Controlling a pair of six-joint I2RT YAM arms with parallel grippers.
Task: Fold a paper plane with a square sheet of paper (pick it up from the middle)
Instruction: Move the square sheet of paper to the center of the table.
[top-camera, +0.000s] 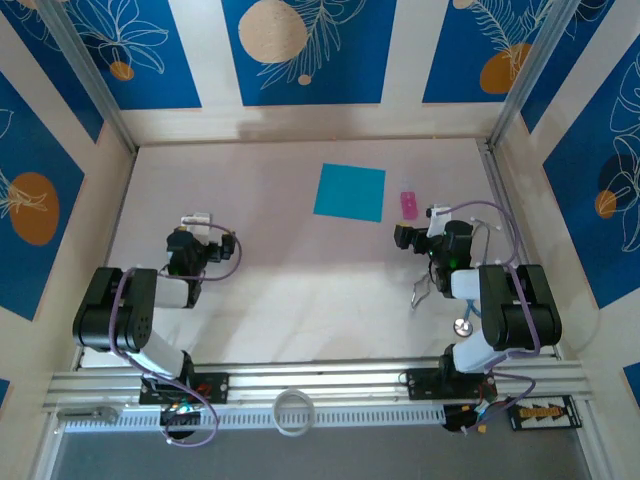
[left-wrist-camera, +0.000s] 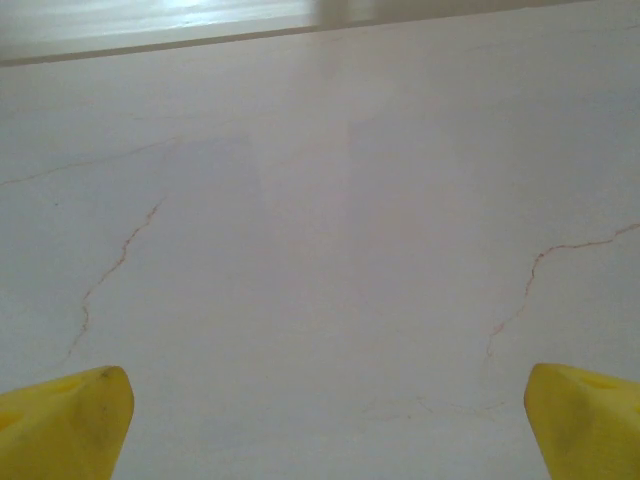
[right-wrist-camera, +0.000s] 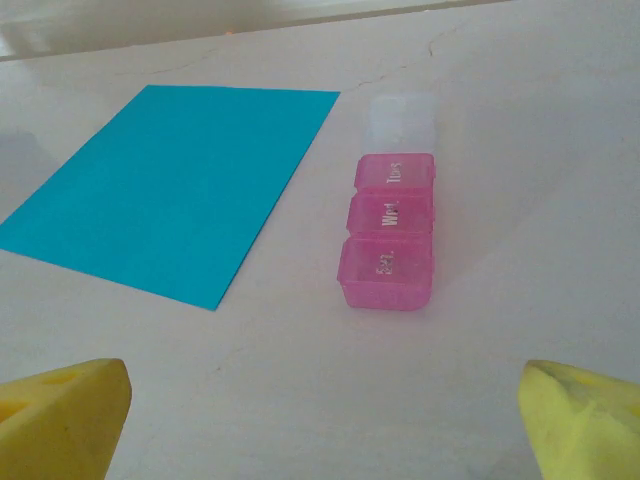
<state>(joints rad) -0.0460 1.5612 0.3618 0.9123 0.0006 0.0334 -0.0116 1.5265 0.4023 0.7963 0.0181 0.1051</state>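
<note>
Left fingers (left-wrist-camera: 60, 425) and right fingers (right-wrist-camera: 60, 420) both gape, empty. The square sheet of paper (right-wrist-camera: 170, 190) lies flat ahead-left of the right fingers, beside a pink pill organiser (right-wrist-camera: 388, 240) — descend on the sheet's middle, avoiding the organiser.

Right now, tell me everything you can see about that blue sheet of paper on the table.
The square sheet of paper is thin, plain cyan-blue, with an even matte surface and crisp straight edges. It lies flat and unfolded on the pale table, with no crease showing. It is turned slightly askew to the table's edges and sits toward the far side. A small pink pill box sits just to its right, close but apart. Only the table touches the sheet, and nothing rests on it.
</note>
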